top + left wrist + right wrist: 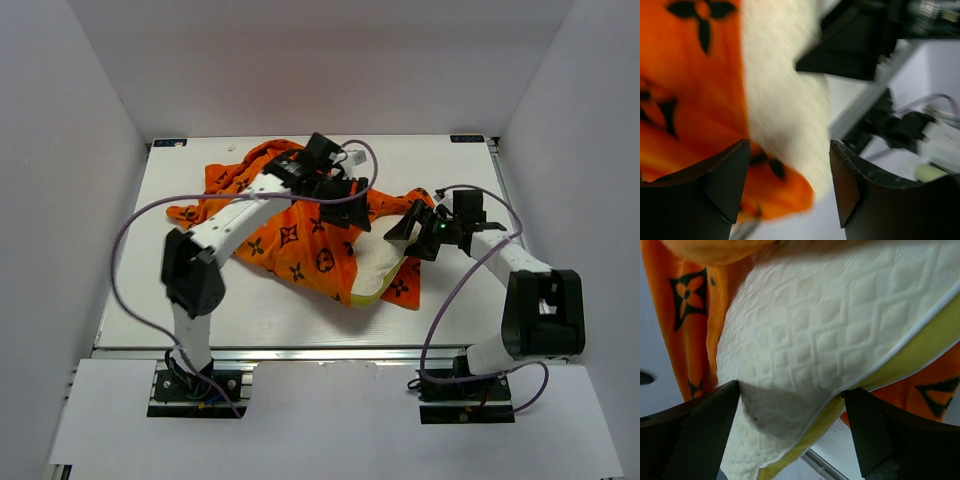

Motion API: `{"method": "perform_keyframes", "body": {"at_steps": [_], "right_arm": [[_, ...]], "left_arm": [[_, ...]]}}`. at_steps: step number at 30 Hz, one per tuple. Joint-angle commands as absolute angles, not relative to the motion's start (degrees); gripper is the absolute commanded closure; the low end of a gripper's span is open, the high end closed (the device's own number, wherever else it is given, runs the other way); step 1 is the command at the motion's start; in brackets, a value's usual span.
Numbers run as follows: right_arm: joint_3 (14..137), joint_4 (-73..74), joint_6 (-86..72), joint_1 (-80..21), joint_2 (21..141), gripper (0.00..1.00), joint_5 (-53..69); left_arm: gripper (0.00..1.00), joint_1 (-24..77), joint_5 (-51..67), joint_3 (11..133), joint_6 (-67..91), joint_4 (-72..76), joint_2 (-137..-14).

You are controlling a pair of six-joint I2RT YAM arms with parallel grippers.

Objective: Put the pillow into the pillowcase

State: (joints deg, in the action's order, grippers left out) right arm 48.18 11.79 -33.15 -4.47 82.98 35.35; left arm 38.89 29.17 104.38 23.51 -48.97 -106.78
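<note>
**Top view.** A white table (300, 320) sits inside a white-walled enclosure. The orange pillowcase (300, 240) lies crumpled at table centre. The pillow (378, 272) protrudes from its 4 o'clock edge; the rest is covered. The left gripper (352, 205) hangs over the pillowcase at 11 o'clock of the exposed pillow. The right gripper (408, 235) sits just beside the pillow at 2 o'clock.

**Left wrist view.** This view is motion-blurred. The fingers (720, 185) are spread and released, grasping nothing. Pillowcase (685, 100) fills 9 o'clock and pillow (780, 90) fills 12 o'clock. Black parts of the right arm (860, 40) show at 1 o'clock.

**Right wrist view.** Only here does the pillow (810, 340) show its diamond quilting; a yellow side band (920, 350) is visible too. The fingers (695, 435) are spread, with a pillow corner in the gap, unclamped. Pillowcase (690, 315) shows at 9 o'clock.
</note>
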Motion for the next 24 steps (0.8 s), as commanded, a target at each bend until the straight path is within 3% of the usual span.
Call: {"method": "perform_keyframes", "body": {"at_steps": [1, 7, 12, 15, 19, 22, 24], "right_arm": [[51.59, 6.16, -35.68, -4.13, 86.04, 0.11, 36.04], [52.56, 3.25, -36.21, -4.22, 87.19, 0.11, 36.83], [50.98, 1.41, -36.73, -4.31, 87.28, 0.11, 37.27], [50.1, 0.62, -36.65, -4.39, 87.8, 0.11, 36.83], [50.01, -1.66, -36.47, -4.66, 89.47, 0.11, 36.21], [50.89, -2.37, -37.61, -5.18, 91.66, 0.11, 36.21], [51.68, -2.64, -37.71, -5.97, 92.9, 0.11, 36.04]], "left_arm": [[0.26, 40.78, 21.72, 113.54, 17.05, -55.9, -114.06], [0.26, 40.87, 8.64, 119.09, 17.14, -57.22, -121.11], [0.28, 41.04, 7.12, 119.36, 16.7, -55.37, -123.57], [0.34, 41.22, 3.79, 117.87, 16.79, -54.32, -124.63], [0.52, 41.22, 1.41, 115.5, 16.87, -53.35, -125.07], [0.57, 41.22, 1.23, 114.61, 16.7, -53.0, -125.16], [0.67, 41.22, 0.97, 114.26, 16.7, -53.09, -125.68]]}}
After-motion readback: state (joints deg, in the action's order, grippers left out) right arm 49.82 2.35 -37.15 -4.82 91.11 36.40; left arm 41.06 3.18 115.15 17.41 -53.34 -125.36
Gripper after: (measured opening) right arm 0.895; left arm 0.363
